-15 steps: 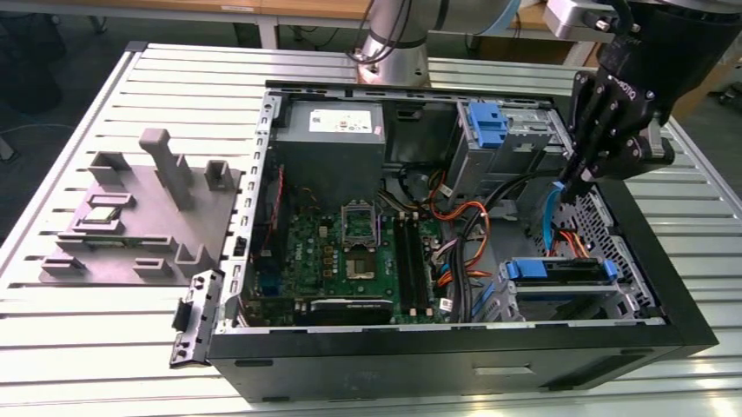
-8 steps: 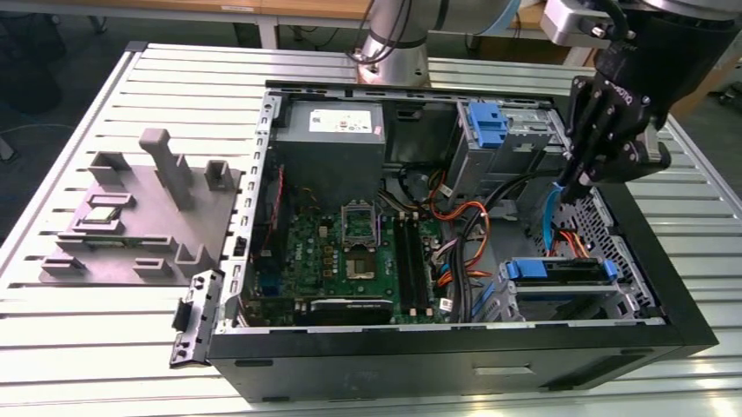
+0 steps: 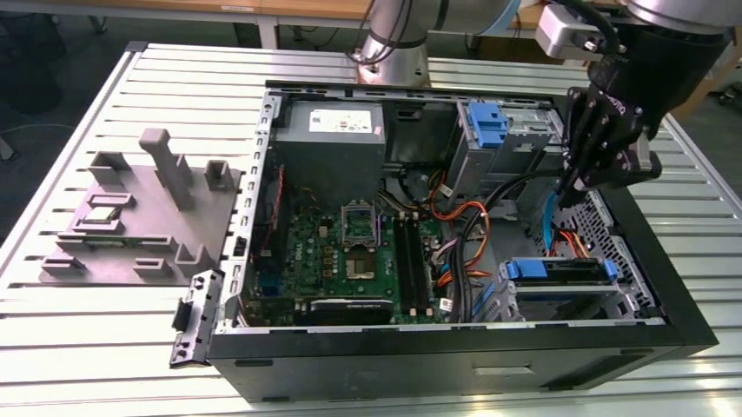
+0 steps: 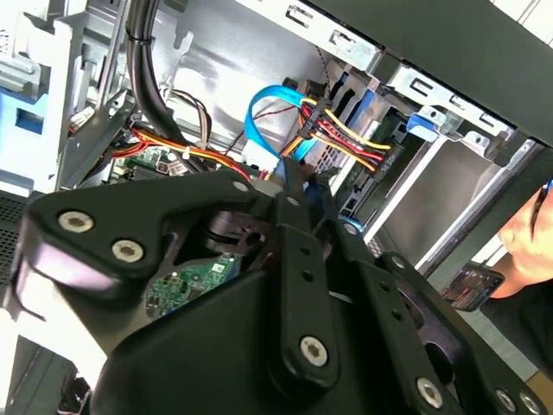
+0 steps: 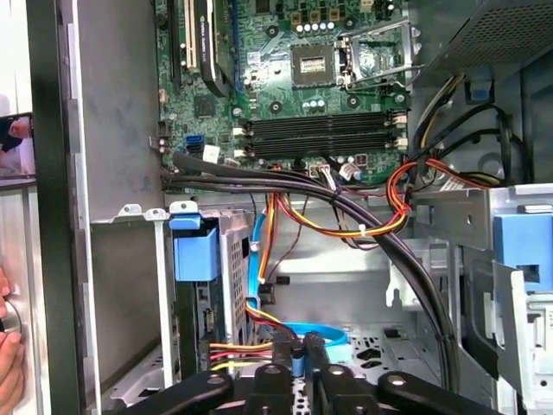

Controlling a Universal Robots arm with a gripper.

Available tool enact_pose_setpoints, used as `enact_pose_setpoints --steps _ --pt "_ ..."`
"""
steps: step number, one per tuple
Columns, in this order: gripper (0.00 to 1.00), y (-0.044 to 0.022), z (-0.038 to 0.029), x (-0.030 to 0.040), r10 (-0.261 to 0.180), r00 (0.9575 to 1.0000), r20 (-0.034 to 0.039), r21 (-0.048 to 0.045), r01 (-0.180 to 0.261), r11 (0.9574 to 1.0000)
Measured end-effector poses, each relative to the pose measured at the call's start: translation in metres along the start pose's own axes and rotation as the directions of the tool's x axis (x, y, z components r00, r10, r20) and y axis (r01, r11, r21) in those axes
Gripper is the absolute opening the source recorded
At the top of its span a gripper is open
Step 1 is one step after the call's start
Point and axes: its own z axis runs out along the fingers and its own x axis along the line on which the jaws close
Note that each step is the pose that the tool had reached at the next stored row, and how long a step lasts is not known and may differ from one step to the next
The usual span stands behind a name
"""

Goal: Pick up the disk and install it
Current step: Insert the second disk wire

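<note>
Claw [image 3: 576, 193] hangs inside the open PC case [image 3: 464, 347], over the drive-cage side at the exterior view's right. Fingers [image 4: 298, 186] look slightly apart, nothing pinched between them. The disk [image 3: 559, 271] sits in its blue carrier in the lower bay, near the cables [image 5: 346, 226]. Judging by that, install looks largely done; can't confirm full seating.
</note>
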Motion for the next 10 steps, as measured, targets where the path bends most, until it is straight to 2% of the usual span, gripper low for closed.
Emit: enact_pose_setpoints --steps 6,8,10 --pt "0.16 -0.0001 0.0029 0.0001 0.0 1.0 -0.0025 0.0002 0.0 1.0" --pt "0.16 -0.0001 0.0033 0.0016 0.0 1.0 -0.0022 0.0002 0.0 1.0" --pt "0.16 -0.0003 0.0042 0.0061 0.0 1.0 -0.0018 0.0003 0.0 1.0"
